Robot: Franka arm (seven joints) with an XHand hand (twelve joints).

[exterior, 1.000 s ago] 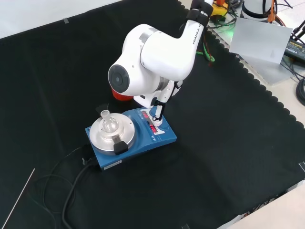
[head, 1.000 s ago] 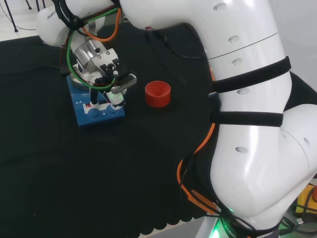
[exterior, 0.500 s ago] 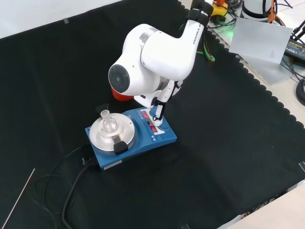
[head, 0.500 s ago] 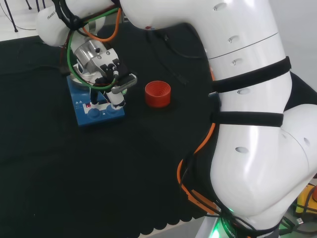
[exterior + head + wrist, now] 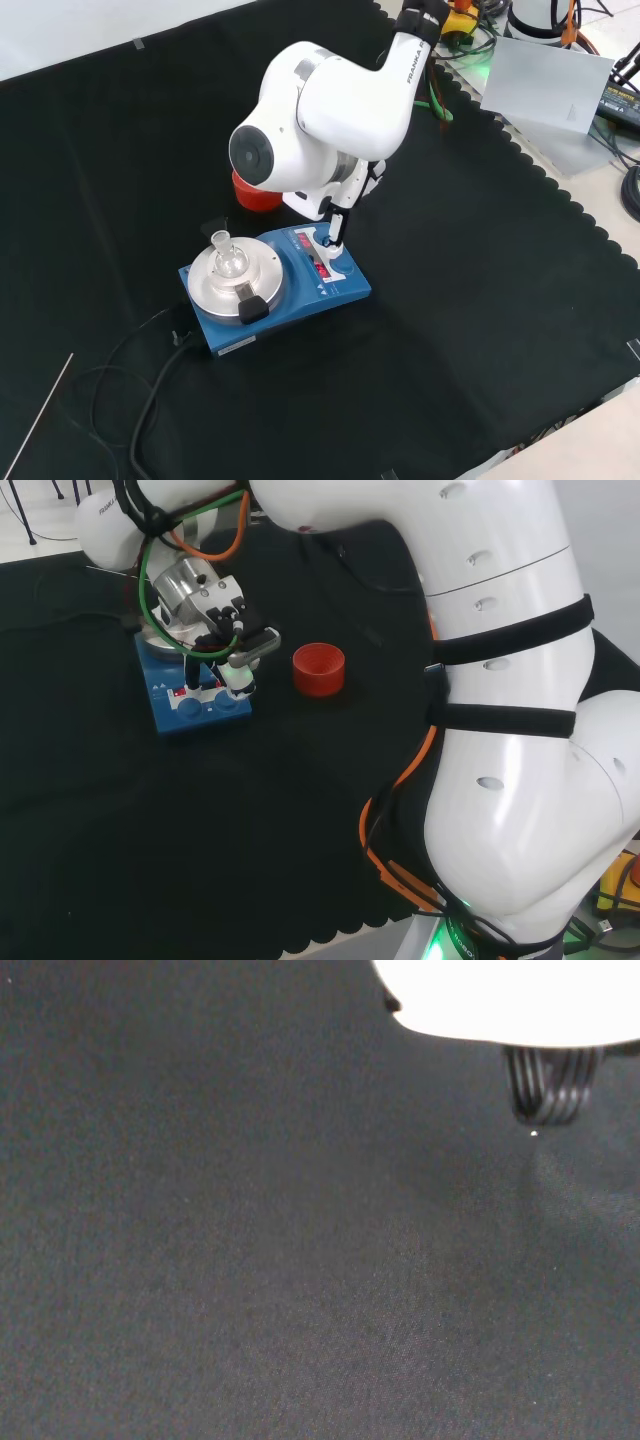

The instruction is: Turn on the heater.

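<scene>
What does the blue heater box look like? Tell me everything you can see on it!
The heater is a flat blue box lying on the black cloth. One end carries a round silver plate with a small clear glass flask standing on it. The other end is a control panel with red lights and blue knobs. A black cable trails from its side across the cloth. The hand reaches down over the panel; whether a finger touches it is unclear.
</scene>
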